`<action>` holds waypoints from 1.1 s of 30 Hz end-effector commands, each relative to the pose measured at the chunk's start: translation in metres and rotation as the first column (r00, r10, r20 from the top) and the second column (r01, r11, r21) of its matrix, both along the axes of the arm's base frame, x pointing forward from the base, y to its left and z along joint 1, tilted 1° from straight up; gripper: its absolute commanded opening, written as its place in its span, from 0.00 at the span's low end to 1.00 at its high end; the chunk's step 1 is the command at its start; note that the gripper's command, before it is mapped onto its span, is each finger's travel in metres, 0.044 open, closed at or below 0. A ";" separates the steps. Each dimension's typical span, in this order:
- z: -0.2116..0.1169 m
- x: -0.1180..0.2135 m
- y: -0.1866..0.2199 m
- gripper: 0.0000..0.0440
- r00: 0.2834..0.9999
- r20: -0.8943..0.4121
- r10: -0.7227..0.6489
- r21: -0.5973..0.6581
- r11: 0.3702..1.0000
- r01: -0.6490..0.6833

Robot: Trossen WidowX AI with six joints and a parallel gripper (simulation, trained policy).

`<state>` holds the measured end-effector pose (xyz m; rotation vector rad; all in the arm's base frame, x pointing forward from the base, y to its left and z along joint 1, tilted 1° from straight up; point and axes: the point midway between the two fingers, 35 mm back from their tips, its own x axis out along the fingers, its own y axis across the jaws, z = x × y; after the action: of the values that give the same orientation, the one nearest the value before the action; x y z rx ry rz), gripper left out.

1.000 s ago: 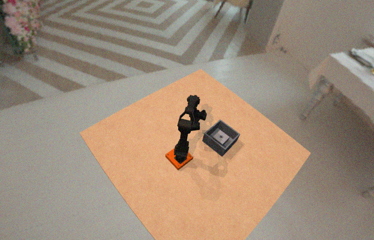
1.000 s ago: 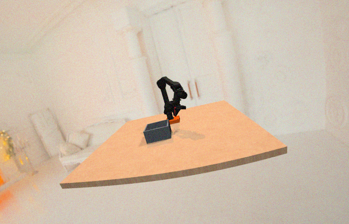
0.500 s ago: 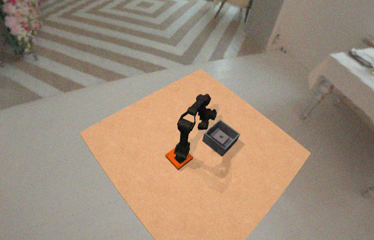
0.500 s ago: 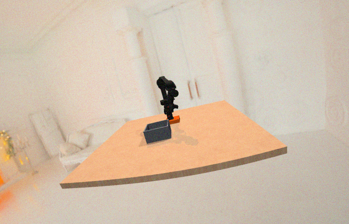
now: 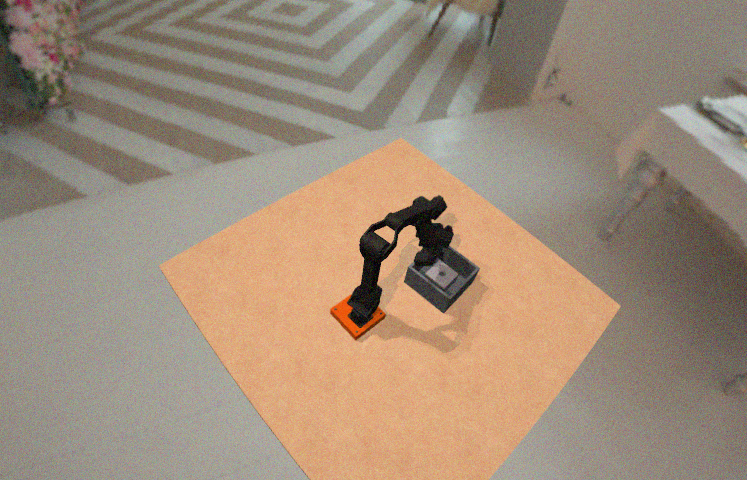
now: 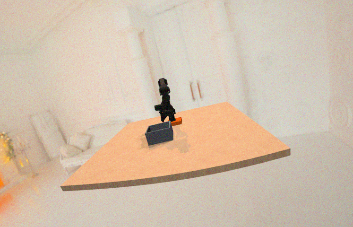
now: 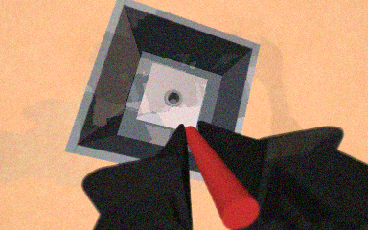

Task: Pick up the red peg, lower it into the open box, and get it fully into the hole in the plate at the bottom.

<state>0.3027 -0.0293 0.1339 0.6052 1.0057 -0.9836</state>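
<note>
My gripper (image 7: 191,126) is shut on the red peg (image 7: 219,179), which lies lengthwise between the two black fingers in the wrist view. The gripper is above one wall of the open grey box (image 5: 426,291) (image 6: 159,136) (image 7: 97,149). In the box, a pale plate (image 5: 450,279) (image 7: 159,81) lies on the bottom with a round dark hole (image 5: 441,273) (image 7: 172,98) at its middle. The hole shows free of any peg. In the wrist view the peg's far end appears just beside the plate's edge. The peg cannot be made out in the top and exterior views.
The box stands on the tan table top (image 5: 282,237) (image 6: 214,140), its walls rising all around the plate. The arm's orange base (image 5: 341,315) (image 6: 176,121) is fixed on the table to one side of the box. Shadows of the arm fall around the box.
</note>
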 end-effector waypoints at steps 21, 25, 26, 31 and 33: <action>-0.057 0.031 -0.046 0.02 0.978 -0.080 0.191 0.107 0.977 -0.182; -0.068 0.031 -0.046 0.18 0.968 -0.102 0.229 0.135 0.967 -0.215; -0.070 0.031 -0.047 0.24 0.966 -0.106 0.236 0.141 0.965 -0.220; -0.072 0.034 -0.050 0.41 0.958 -0.116 0.261 0.161 0.957 -0.241; -0.069 0.038 -0.052 0.41 0.954 -0.116 0.278 0.160 0.953 -0.258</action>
<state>0.3313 -0.0820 0.0723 0.5171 1.2289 -0.7643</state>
